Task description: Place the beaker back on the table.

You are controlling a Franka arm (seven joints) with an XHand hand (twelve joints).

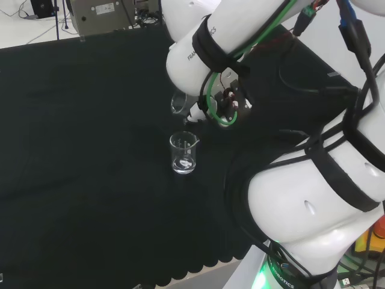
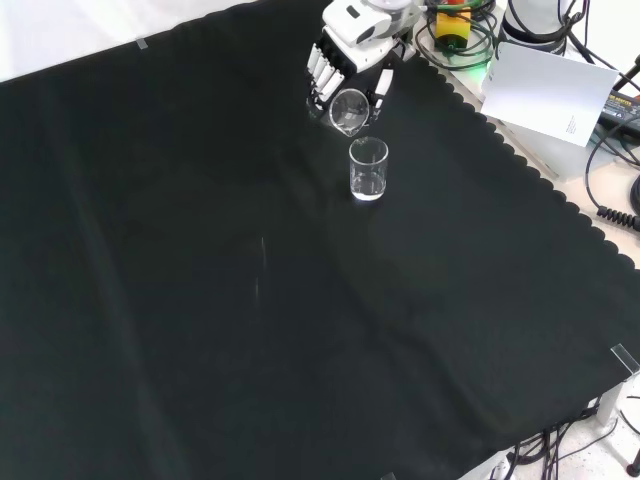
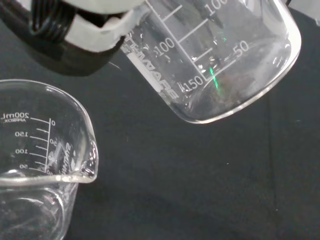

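A clear glass beaker (image 2: 349, 110) is held tilted above the cloth, its mouth turned toward the front camera. My black and white hand (image 2: 335, 58) has fingers and thumb curled round it. In the head view the held beaker (image 1: 178, 103) shows as a clear rim just left of the arm's white link. The wrist view shows the held beaker (image 3: 220, 55) close up with printed scale marks, and a finger (image 3: 87, 25) against its wall. A second clear beaker (image 2: 367, 169) stands upright on the cloth right below; it is seen too in the head view (image 1: 183, 153) and the wrist view (image 3: 37, 160).
Black cloth (image 2: 250, 300) covers the bench, with a scalloped edge (image 2: 540, 170) at the front view's right. A white sheet (image 2: 550, 90) and cables lie beyond that edge. The arm's white links (image 1: 313, 198) stand at the head view's right.
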